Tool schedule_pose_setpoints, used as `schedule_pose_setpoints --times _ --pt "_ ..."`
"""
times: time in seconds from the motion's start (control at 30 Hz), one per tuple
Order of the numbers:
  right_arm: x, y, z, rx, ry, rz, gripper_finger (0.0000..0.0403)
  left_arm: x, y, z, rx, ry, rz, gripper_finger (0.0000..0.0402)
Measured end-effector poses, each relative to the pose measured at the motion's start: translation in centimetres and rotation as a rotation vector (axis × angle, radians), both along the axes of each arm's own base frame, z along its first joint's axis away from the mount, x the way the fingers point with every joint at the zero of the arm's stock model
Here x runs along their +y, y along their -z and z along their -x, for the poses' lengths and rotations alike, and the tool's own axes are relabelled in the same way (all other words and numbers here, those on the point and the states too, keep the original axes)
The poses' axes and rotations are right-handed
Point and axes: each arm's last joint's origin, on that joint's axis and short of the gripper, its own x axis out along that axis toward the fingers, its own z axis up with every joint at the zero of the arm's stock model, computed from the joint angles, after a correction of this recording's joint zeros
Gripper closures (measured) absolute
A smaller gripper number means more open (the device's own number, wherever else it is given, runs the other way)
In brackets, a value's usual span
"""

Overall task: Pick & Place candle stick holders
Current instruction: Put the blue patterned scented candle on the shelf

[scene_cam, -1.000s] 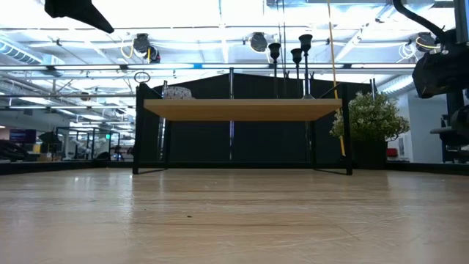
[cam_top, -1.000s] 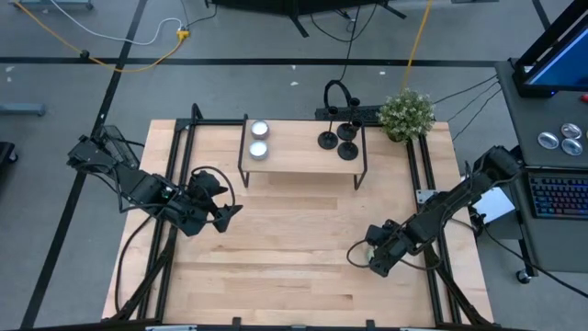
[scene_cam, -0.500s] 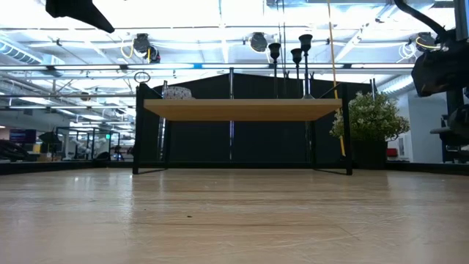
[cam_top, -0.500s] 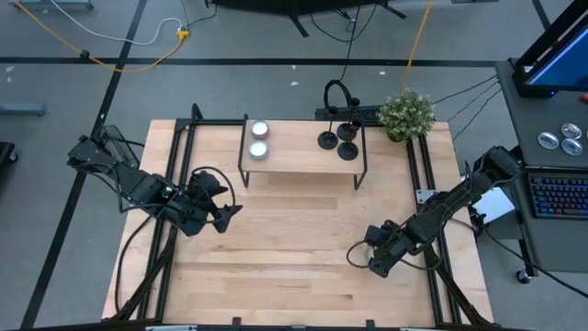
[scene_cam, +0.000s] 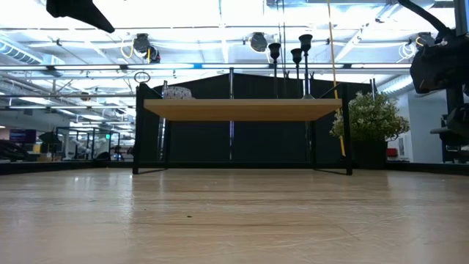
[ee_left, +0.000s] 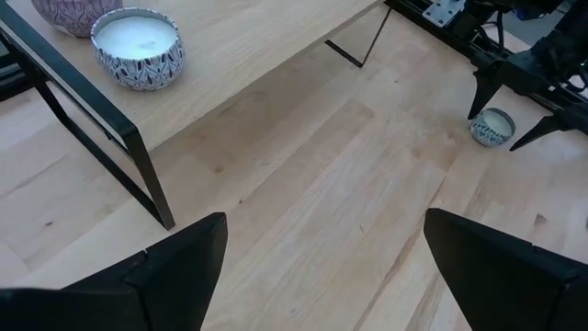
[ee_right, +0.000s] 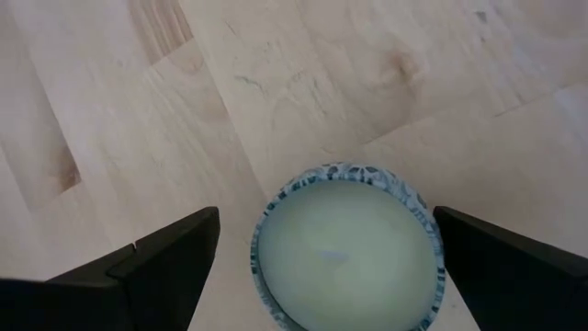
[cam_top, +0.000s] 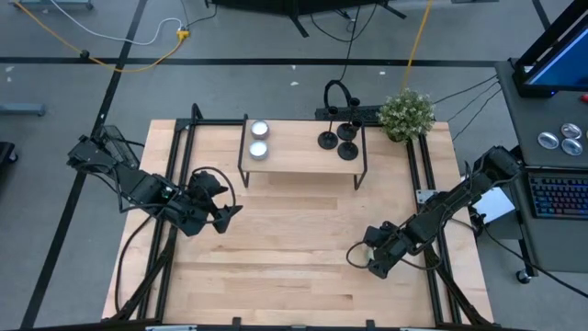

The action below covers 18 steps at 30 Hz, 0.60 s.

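Overhead, table-level and wrist views of a two-arm rig at a wooden table. Three black candle stick holders are seen clustered on the right end of a small raised shelf at the far side of the table, their thin stems standing upright above the shelf edge in the low view; none is touched by either arm, and both arms are well apart from them. Two small candle tins are placed on the left end of the same shelf. The right gripper is held low over the near right part of the table, its fingers spread wide on either side of a patterned candle tin resting on the wood (the tin is straddled, not gripped). The left gripper is suspended over the left middle of the table, fingers likewise wide apart and holding nothing, aimed across the table toward the other arm. As to progress, it is judged that the holders are either already set in place on the shelf or not yet picked; which of the two cannot be decided from these views. Compared with the earlier frames, no change in the position of the holders, the tins or the left arm is detected; only a very slight shift of the right arm is seen in the low view.
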Motion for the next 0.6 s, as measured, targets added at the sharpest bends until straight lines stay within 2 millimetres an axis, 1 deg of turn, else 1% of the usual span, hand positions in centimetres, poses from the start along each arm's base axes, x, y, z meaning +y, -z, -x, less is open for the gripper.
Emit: schedule_pose_setpoints --times 0.3,0.6 --pt "0.11 -0.07 -0.13 -0.015 -0.002 -0.011 0.0012 0.01 0.0 0.0 0.0 0.0 0.0 0.0021" --pt "0.17 -0.09 -0.13 -0.021 -0.021 -0.008 0.0012 0.01 0.0 0.0 0.0 0.0 0.0 0.0027"
